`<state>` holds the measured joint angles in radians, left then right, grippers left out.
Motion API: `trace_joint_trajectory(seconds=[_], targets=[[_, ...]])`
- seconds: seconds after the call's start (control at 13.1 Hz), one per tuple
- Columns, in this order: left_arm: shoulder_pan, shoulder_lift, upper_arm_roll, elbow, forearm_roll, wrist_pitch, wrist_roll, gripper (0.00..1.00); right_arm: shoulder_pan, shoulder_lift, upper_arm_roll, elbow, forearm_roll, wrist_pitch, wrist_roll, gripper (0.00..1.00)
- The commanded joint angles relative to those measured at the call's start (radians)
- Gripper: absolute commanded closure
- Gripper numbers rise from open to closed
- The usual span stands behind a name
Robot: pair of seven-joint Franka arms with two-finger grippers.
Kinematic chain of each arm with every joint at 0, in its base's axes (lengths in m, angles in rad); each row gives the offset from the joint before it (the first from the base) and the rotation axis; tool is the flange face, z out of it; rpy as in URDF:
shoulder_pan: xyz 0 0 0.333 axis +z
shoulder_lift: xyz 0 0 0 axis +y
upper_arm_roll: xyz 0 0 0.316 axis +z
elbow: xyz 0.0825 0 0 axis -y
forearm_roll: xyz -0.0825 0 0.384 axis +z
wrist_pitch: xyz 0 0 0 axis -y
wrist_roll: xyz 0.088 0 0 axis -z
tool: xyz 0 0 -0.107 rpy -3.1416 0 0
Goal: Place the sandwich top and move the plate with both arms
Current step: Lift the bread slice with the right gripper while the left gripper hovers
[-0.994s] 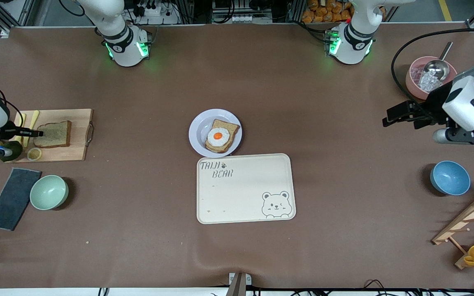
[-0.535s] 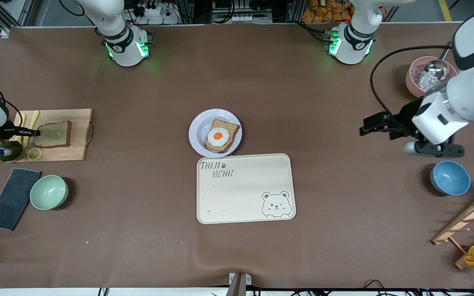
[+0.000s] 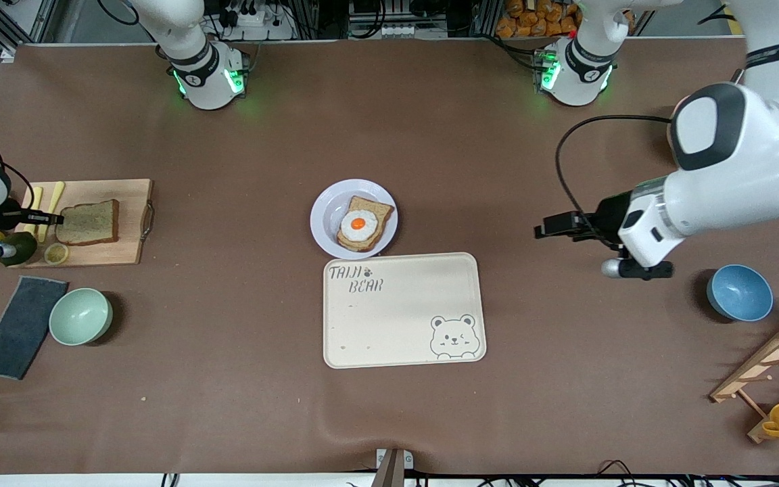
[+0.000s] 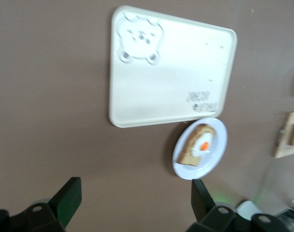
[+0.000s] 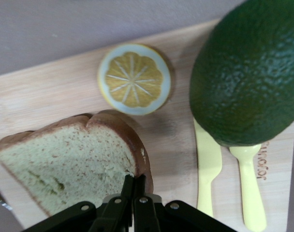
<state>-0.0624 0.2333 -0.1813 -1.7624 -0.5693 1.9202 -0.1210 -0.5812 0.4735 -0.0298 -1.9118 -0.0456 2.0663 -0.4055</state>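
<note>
The right hand [image 3: 58, 218] is low at the wooden board [image 3: 129, 253], at the right arm's end of the counter [image 3: 227, 379]. Its fingers [image 5: 132, 191] are pressed narrow together at the crust of the bread slice [image 3: 88, 222], which lies flat on the board. I cannot tell if they really pinch the crust or only touch it. Beside the slice on the board are a lemon half [image 5: 134, 79], an avocado [image 5: 246, 72] and a yellow plastic knife and spoon [image 5: 207, 166].

In the middle of the counter the plate [image 3: 325, 213] carries the bread with a fried egg [image 3: 358, 224], and it touches the edge of the cream tray [image 3: 403, 352], which is nearer to the camera.

The left hand [image 3: 548, 226] hangs over bare counter between the plate and the blue bowl [image 3: 739, 292], with its fingers [image 4: 69, 198] wide apart.

I think the step is to take the slice. For a good grasp, the right hand should hold the crust edge firmly and lift straight, keeping away from the lemon and the avocado.
</note>
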Motion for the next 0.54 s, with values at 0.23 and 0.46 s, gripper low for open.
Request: trace_joint_trajectory(seconds=[0.23,0.46], targets=[[0.0,-0.017,-0.121,-0.248,-0.124,0.288,0.009,0.0,0.021,-0.125,0.011,0.019,0.015,-0.133,-0.013,1.0],[0.0,-0.019,-0.15,-0.314,-0.266,0.361,0.064,0.0,0.03,-0.165,0.022,0.048,0.015,-0.199,-0.016,1.0]])
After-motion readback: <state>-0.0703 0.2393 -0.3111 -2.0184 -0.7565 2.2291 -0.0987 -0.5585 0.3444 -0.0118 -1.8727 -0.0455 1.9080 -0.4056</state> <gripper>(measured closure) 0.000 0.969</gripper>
